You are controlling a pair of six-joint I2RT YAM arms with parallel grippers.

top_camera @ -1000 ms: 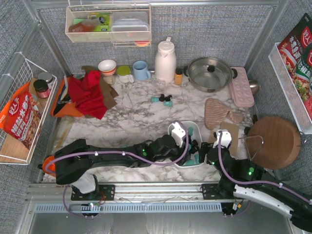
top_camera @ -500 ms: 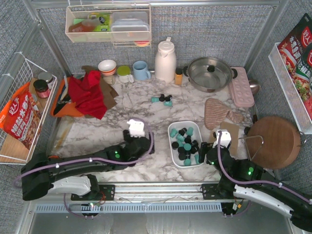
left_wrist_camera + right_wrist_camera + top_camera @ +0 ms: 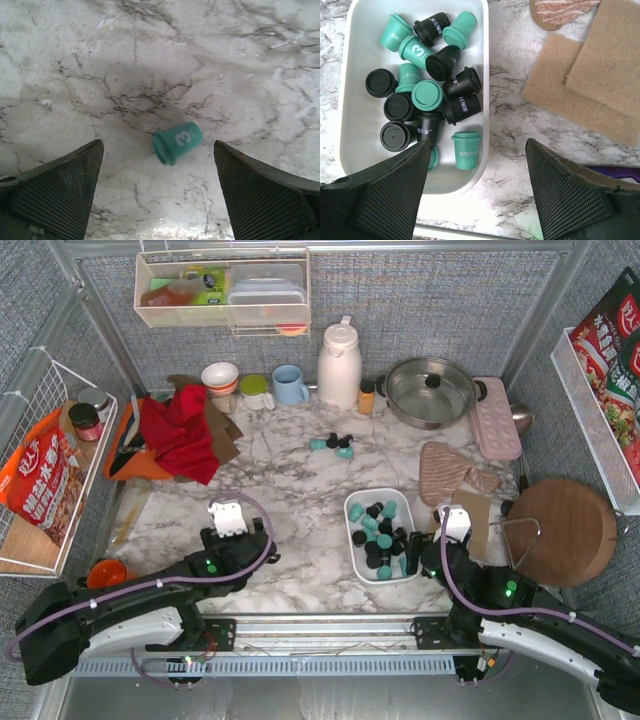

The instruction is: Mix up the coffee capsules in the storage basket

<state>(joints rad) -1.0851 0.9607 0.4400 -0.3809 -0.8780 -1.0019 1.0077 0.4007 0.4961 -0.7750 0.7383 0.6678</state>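
The white storage basket sits right of centre and holds several teal and black coffee capsules; they lie mingled in the right wrist view. My right gripper is open and empty, hovering over the basket's near right corner. My left gripper is open over bare marble left of the basket. One teal capsule marked "3" lies on its side between its fingers, untouched. A few loose capsules lie further back.
Brown square mats and a round wooden board lie right of the basket. A red cloth, cups, a white thermos and a lidded pot line the back. An orange bowl sits near left.
My left arm has drawn back out of the basket and swung left across the marble. The basket's capsules are now uncovered. The right arm has barely moved.
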